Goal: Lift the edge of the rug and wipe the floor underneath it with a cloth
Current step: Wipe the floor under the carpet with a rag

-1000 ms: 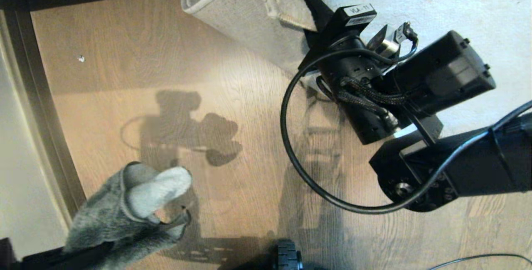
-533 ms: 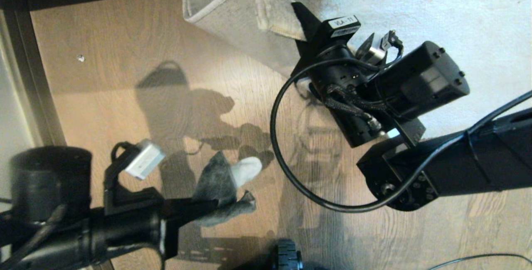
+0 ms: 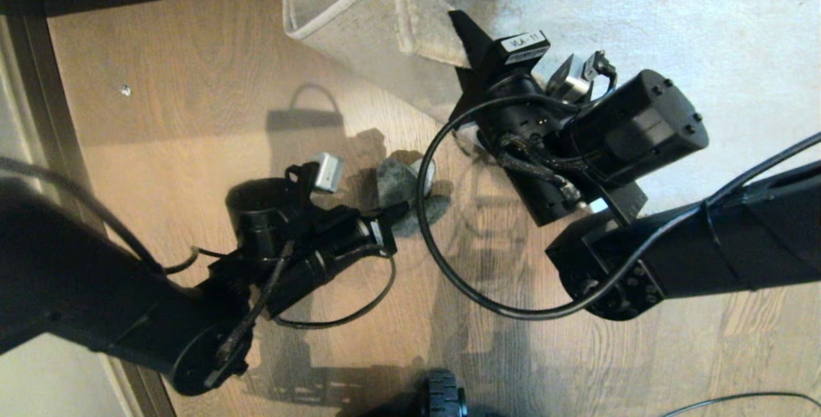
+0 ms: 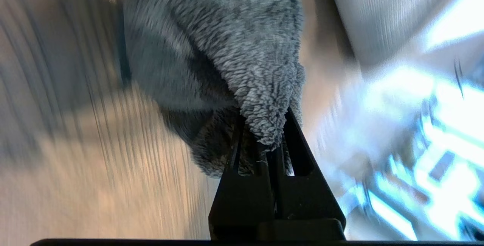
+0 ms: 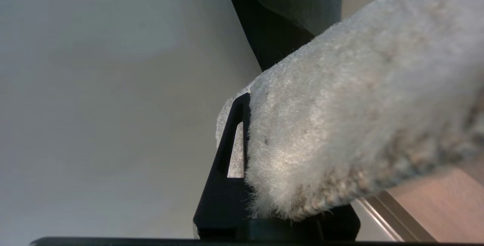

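Now the left pincer (image 3: 392,215), clamped on the cloth (image 3: 405,194), sat nearer the bare floor (image 3: 192,70) beside the rug edge (image 3: 410,45) that the right pincer (image 3: 463,32) held up.

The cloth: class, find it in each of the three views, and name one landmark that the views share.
Head view: the cloth is at centre, over the floor, at the left gripper.
Left wrist view: it fills the upper middle, pinched between the fingers.
Right wrist view: not in it; only the rug edge.
Shared landmark: the wood floor, in all three views.
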